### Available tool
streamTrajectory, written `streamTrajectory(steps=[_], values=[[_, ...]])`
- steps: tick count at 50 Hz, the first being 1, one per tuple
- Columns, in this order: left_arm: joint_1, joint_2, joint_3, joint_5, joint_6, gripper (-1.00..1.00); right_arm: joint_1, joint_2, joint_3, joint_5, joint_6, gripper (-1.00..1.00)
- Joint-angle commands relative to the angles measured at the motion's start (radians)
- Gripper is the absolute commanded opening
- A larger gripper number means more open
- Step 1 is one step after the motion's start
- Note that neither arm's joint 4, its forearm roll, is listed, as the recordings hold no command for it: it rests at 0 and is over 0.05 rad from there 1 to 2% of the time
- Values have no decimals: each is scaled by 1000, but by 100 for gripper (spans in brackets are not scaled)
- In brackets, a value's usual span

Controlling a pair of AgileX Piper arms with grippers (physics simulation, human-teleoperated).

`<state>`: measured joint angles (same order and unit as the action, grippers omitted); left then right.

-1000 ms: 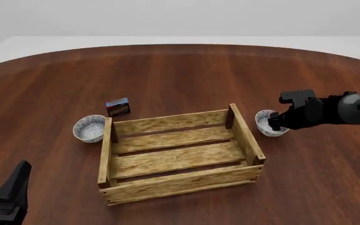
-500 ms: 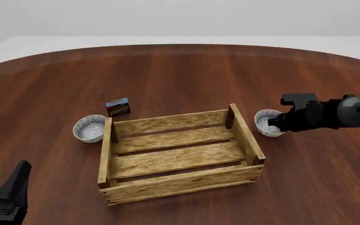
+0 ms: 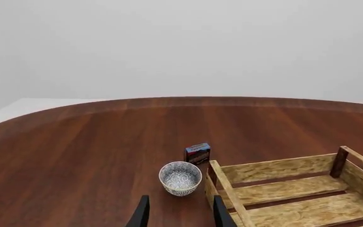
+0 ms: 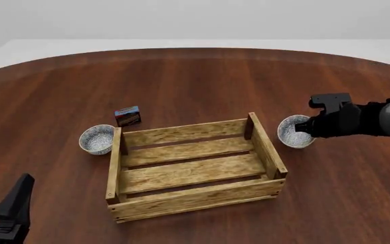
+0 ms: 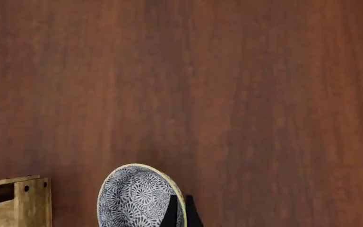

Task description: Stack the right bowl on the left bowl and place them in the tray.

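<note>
No legible text

The small box (image 4: 128, 116), left of frame centre, bears a printed face too blurred to read.

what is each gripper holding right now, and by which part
The right gripper is pinched on the right bowl at its rim, one finger inside, one outside. The left gripper is open, holding nothing.

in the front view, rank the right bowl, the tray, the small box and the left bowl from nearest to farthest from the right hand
1. right bowl, at the right hand
2. tray, centre of the table
3. small box, behind the tray's left end
4. left bowl, left of the tray
</note>
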<state>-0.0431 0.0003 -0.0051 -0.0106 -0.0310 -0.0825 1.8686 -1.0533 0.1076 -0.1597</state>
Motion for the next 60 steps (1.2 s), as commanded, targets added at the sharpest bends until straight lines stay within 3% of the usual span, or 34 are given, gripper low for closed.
streamTrajectory(steps=[1,30,60], values=[[-1,0,-1,-2,-3,100,-3,-98,18,22,13,-100],[7,0,-1,-9,-14,100,54,-454,95,87,43,-100],[5,0,-10,1,-11,100,270,-774,178,156,135,-100]])
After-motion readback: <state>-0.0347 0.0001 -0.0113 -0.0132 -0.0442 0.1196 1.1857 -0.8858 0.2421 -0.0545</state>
